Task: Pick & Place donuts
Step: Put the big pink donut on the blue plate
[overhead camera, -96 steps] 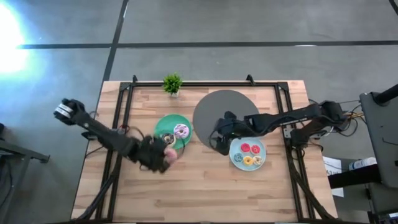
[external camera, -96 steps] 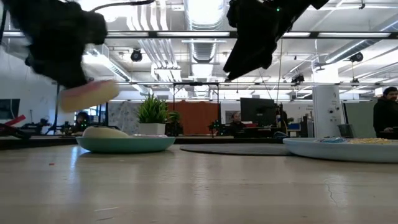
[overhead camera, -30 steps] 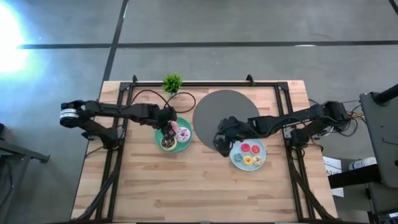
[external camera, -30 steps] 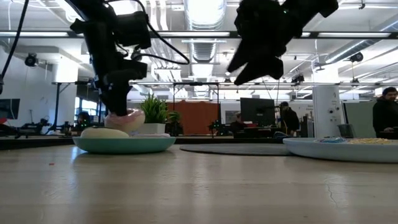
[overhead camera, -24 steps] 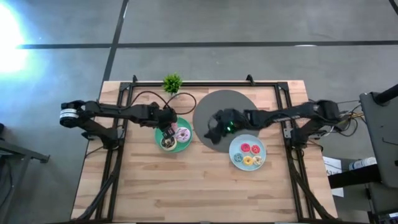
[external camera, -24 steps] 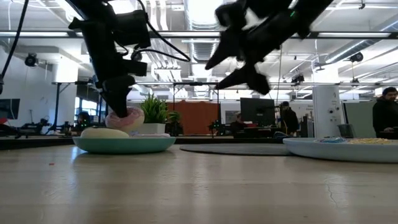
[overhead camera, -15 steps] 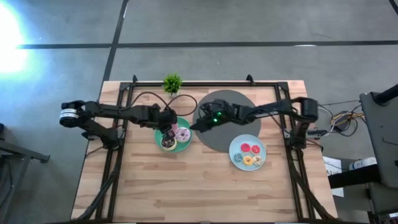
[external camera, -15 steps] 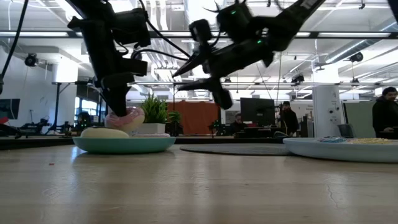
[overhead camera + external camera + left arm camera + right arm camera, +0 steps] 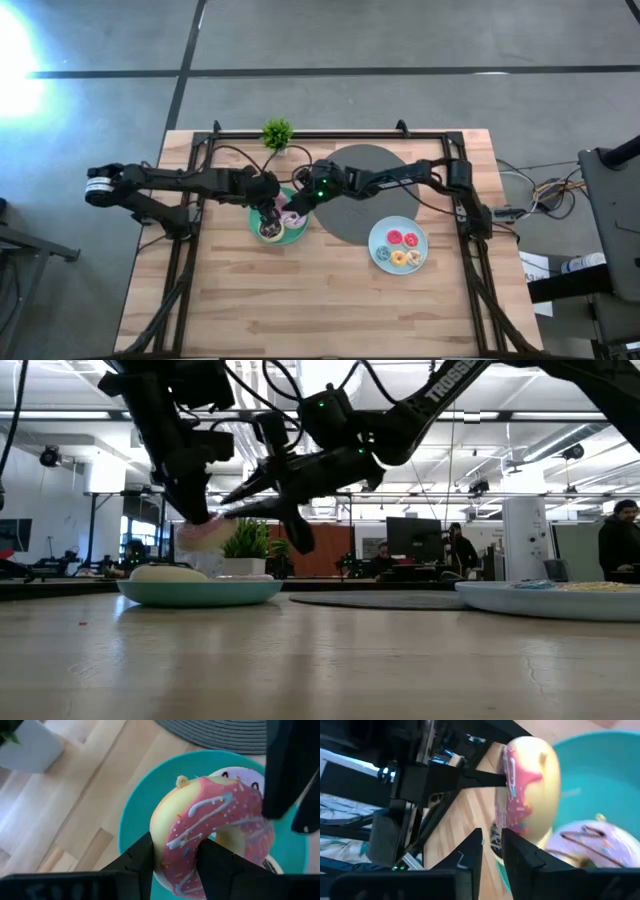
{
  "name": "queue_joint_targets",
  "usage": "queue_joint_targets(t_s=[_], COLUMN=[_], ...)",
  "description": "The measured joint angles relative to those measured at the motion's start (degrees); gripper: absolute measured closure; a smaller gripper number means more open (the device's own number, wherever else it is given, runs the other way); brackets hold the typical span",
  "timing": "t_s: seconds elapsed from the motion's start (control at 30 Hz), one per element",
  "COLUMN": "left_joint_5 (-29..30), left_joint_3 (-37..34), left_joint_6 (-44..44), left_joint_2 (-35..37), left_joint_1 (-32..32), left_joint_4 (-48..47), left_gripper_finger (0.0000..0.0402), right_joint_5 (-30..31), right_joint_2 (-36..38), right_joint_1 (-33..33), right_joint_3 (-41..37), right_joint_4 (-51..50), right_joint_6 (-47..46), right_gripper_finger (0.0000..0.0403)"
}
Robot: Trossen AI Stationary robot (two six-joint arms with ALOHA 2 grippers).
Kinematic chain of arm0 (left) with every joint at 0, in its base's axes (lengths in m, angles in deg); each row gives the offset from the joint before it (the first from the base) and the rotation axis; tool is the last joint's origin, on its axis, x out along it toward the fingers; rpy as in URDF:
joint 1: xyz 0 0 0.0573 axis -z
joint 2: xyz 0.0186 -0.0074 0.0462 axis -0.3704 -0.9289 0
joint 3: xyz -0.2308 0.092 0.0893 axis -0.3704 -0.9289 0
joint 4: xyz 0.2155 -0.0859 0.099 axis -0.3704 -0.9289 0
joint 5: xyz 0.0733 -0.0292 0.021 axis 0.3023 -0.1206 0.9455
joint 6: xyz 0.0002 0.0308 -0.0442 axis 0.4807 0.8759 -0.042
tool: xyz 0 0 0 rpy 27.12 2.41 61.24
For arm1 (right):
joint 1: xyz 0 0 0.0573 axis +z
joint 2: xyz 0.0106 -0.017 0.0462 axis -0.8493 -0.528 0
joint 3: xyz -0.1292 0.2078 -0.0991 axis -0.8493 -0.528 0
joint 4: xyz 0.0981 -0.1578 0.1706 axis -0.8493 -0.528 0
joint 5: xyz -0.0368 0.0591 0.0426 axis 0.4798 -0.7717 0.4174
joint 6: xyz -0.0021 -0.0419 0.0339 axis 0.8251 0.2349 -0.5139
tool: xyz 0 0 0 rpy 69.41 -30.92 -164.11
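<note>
A pink-frosted sprinkled donut (image 9: 210, 820) hangs just above the green plate (image 9: 145, 795), with my left gripper (image 9: 175, 855) shut on it. A pale pink donut with dark drizzle (image 9: 590, 850) and a dark chocolate donut (image 9: 270, 230) lie on the same plate (image 9: 300, 236). My right gripper (image 9: 491, 832) reaches in from the right, level with the held donut (image 9: 205, 532). Its fingers are almost together with nothing between them. Several mini donuts lie on the light-blue plate (image 9: 380, 258). My left gripper pinches one side of the donut's ring (image 9: 172, 837) between its two fingers, one on the cream underside, one on the frosted face. The fingers come slanting down from above. The donut is tilted and hangs clear of the plate. My right gripper's fingertips (image 9: 479, 837) stand right beside the held donut; I cannot tell whether they touch it.
A round grey mat (image 9: 370, 195) lies between the two plates, under my right arm. A small potted plant (image 9: 277, 133) stands at the far edge. The near half of the wooden table (image 9: 320, 300) is bare.
My right gripper has swung from above the grey mat toward the table's left, up to the held donut. Its fingers have gone from spread wide to almost together. My left gripper has carried the pink donut through the air to above the green plate.
</note>
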State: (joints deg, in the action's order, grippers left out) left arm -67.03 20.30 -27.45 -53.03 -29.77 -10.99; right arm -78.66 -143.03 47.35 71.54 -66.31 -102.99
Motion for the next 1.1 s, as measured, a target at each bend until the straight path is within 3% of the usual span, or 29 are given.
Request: queue_joint_targets(t_s=[0.27,0.57,1.1], left_joint_5=[-0.4,-0.5,-1.1], left_joint_3=[-0.8,-3.8,-3.9], left_joint_6=[-0.1,-3.0,-2.3], left_joint_2=[0.4,-1.2,-1.1], left_joint_1=[-0.1,0.0,0.4], left_joint_4=[1.0,5.3,4.7], left_gripper_finger=[0.0293,0.0293,0.0293], right_joint_5=[-1.0,-1.0,-0.7], right_joint_2=[-1.0,-1.0,-4.8], right_joint_1=[-0.6,-1.0,-1.4], right_joint_3=[3.2,1.1,1.2], right_joint_4=[0.5,0.3,0.4], right_joint_6=[0.9,-0.2,-1.2], right_gripper_finger=[0.0369,0.0369,0.0369])
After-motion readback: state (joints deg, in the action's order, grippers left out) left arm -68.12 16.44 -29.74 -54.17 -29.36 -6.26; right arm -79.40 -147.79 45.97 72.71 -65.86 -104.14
